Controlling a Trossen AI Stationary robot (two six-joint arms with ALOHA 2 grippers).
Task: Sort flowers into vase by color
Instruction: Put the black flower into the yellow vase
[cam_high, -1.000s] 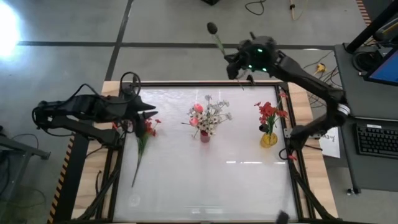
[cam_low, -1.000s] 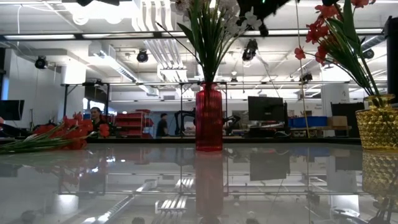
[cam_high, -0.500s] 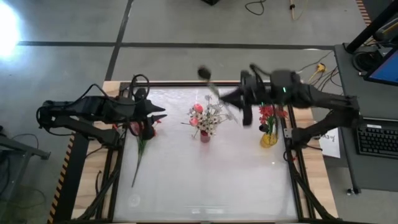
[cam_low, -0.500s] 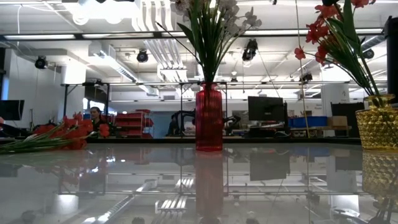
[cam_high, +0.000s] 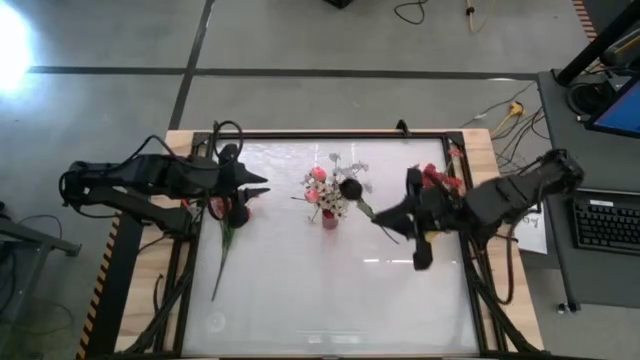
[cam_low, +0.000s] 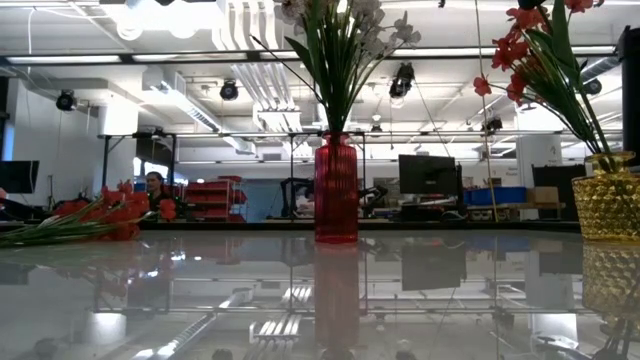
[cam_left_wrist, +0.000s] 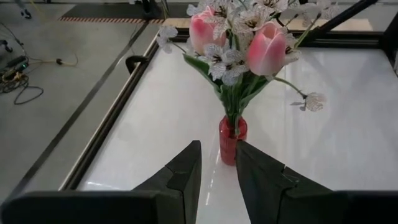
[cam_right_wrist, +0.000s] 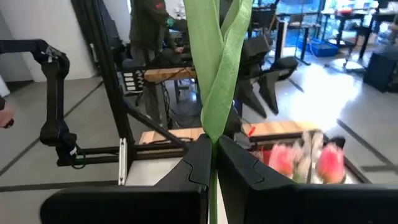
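While clamped on a green stem, right end effector beside red vase, left end effector apart.

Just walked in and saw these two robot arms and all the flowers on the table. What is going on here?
The robot is sorting artificial flowers into vases. Its right gripper is shut on a green flower stem, holding it over the table beside the red vase, which already holds pink tulips and small white blossoms. A gold vase near the right edge holds red flowers. The left gripper waits, part open, above a bunch of red flowers lying on the table.
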